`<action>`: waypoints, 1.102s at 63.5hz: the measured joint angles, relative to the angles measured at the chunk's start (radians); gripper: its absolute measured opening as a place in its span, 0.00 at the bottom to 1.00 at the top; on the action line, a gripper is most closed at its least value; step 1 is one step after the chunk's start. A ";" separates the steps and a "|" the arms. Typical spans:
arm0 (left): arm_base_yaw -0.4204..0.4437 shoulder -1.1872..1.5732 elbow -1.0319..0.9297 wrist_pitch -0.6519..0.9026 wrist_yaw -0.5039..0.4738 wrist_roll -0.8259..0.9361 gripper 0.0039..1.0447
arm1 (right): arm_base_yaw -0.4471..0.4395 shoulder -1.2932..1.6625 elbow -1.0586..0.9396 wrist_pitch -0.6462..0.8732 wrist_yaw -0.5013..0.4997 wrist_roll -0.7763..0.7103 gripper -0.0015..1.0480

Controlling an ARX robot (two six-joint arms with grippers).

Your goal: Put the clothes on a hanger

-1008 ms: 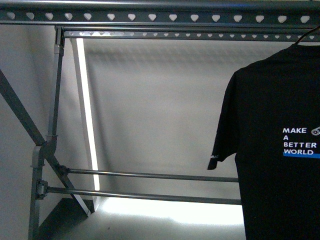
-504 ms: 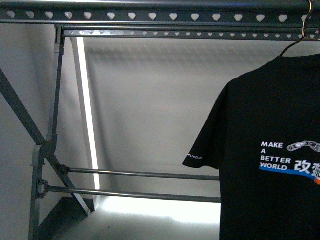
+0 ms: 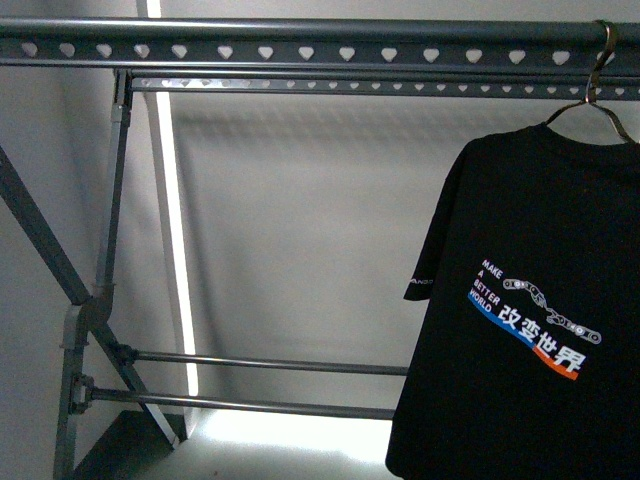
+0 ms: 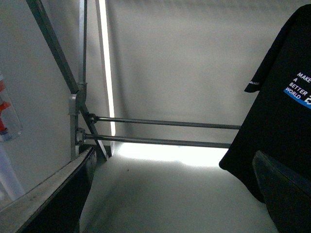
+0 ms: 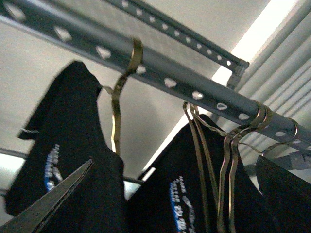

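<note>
The black T-shirt (image 3: pixel 520 300) with the white "MAKE A BETTER WORLD" print hangs on a thin bronze hook-topped hanger (image 3: pixel 598 70). Its hook sits over the grey rack's top rail (image 3: pixel 300 50) at the far right, and the shirt hangs tilted. No gripper shows in the front view. My left gripper (image 4: pixel 170 204) is open and empty, low beside the shirt (image 4: pixel 282 97). My right gripper (image 5: pixel 170 204) is open and empty just below the rail (image 5: pixel 160 63), close to the hook (image 5: pixel 124 82) and the shirt (image 5: pixel 73 145).
Two more bronze hangers with black shirts (image 5: pixel 194 194) hang further along the rail. The rack's lower crossbars (image 3: pixel 270 365), a diagonal brace (image 3: pixel 40 240) and an upright (image 3: pixel 110 200) stand at the left. A bright light strip (image 3: pixel 175 250) runs down the wall behind.
The shirt has swung left and back and now hangs tilted. The hanger's hook now shows over the top rail. The rail sits lower in the front view.
</note>
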 joint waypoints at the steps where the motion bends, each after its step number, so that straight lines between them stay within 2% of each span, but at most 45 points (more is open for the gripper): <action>1: 0.000 0.000 0.000 0.000 0.000 0.000 0.94 | -0.004 -0.038 -0.029 0.005 -0.025 0.039 0.93; 5: 0.000 0.000 0.000 0.000 0.000 0.000 0.94 | -0.025 -0.244 -0.203 0.032 -0.166 0.238 0.93; 9: 0.000 0.000 0.000 0.000 0.000 0.000 0.94 | -0.032 -0.375 -0.330 0.071 -0.241 0.377 0.93; 15: 0.000 0.000 0.000 0.000 0.000 0.000 0.94 | -0.020 -0.592 -0.536 0.125 -0.283 0.551 0.93; 19: 0.000 0.000 0.000 0.000 0.000 0.000 0.94 | 0.023 -0.774 -0.692 0.129 -0.247 0.672 0.93; 24: 0.000 0.000 0.000 0.000 0.000 0.000 0.94 | 0.103 -0.993 -0.824 -0.061 -0.115 0.634 0.81; 27: 0.000 0.000 0.000 0.000 0.000 0.000 0.94 | 0.124 -1.115 -0.910 -0.143 -0.105 0.573 0.73; 41: 0.000 -0.002 0.000 0.000 0.001 0.000 0.94 | 0.130 -1.260 -1.130 -0.103 -0.080 0.499 0.34; 49: 0.000 -0.002 0.000 0.000 0.000 0.000 0.94 | 0.130 -1.320 -1.216 -0.064 -0.081 0.492 0.06; 51: 0.000 -0.002 0.000 0.000 0.000 0.000 0.94 | 0.130 -1.328 -1.230 -0.059 -0.080 0.491 0.01; 70: 0.000 -0.002 0.000 0.000 0.000 0.000 0.94 | 0.130 -1.393 -1.334 -0.026 -0.080 0.489 0.02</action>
